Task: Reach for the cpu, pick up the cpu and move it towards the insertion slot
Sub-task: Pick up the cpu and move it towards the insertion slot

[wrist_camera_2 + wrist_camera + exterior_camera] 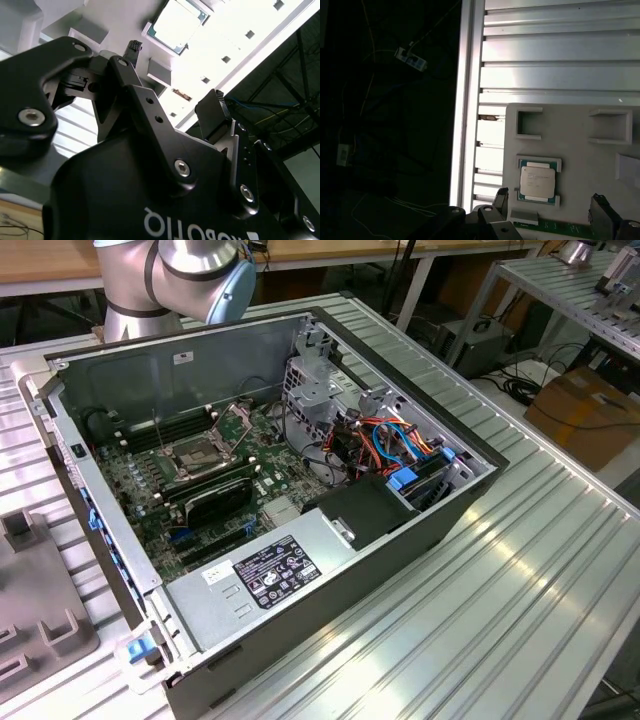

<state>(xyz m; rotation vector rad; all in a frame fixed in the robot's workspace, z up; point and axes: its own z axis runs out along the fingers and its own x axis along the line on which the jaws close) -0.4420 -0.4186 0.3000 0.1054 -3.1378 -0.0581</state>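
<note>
Closest to the lens in the second wrist view is the gripper (172,80), its black links and body taking up the near foreground. Its two fingers (134,47) stand wide apart with nothing held between them. Beyond the fingertips lies the cpu (177,25), a small square chip with a pale metal face.

In the first wrist view the cpu (537,181) sits flat in a shallow pocket of a grey tray (580,165), framed by low raised corners. The tray rests on a ribbed metal table (560,75), close to the table's edge. The gripper (550,205) hangs just beside the chip, one finger (500,197) near the tray's edge and the other further along it. The chip is ahead of the fingertips rather than between them. Whether either tip touches the tray is hard to judge from this angle.

In the exterior view an open computer case (420,530) lies on the table, with the arm (170,275) above its far corner. Inside, the insertion slot (200,455) sits on the green board, its metal frame looking raised.
</note>
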